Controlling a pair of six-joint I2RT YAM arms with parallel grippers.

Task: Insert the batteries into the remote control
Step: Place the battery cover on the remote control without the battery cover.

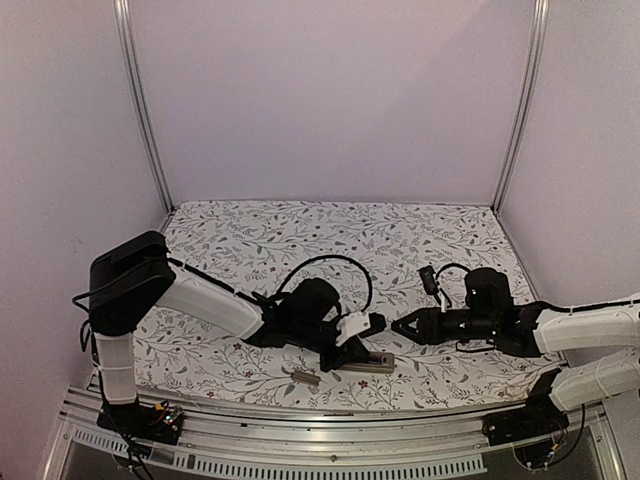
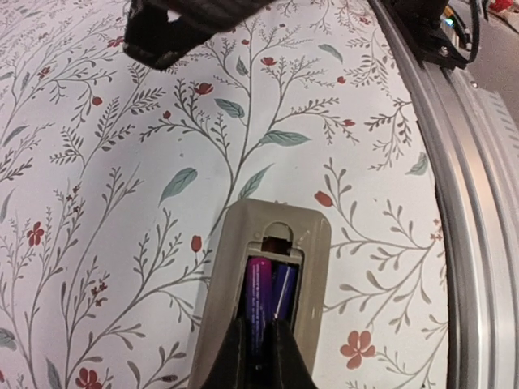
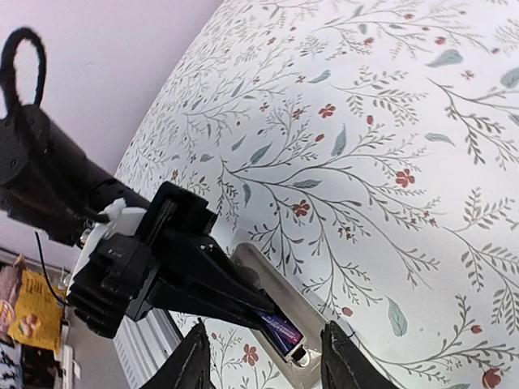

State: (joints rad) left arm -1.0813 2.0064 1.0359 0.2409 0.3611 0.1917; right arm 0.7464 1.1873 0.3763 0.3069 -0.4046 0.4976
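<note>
The remote control (image 1: 378,362) lies back up near the table's front edge, its battery recess uncovered. In the left wrist view the remote (image 2: 312,235) holds two batteries side by side, a purple one (image 2: 259,279) and a dark blue one (image 2: 284,288). My left gripper (image 2: 259,326) reaches into the recess, fingers nearly closed around the near end of the purple battery. In the top view my left gripper (image 1: 360,350) sits over the remote. My right gripper (image 1: 400,328) hovers open just right of it, its fingers (image 3: 199,356) apart above the remote (image 3: 293,292) and a battery (image 3: 280,331).
The flat tan-grey cover strip (image 1: 300,376) lies left of the remote near the front edge. The metal front rail (image 2: 470,203) runs close beside the remote. The flowered cloth (image 1: 330,235) stretches back to the walls.
</note>
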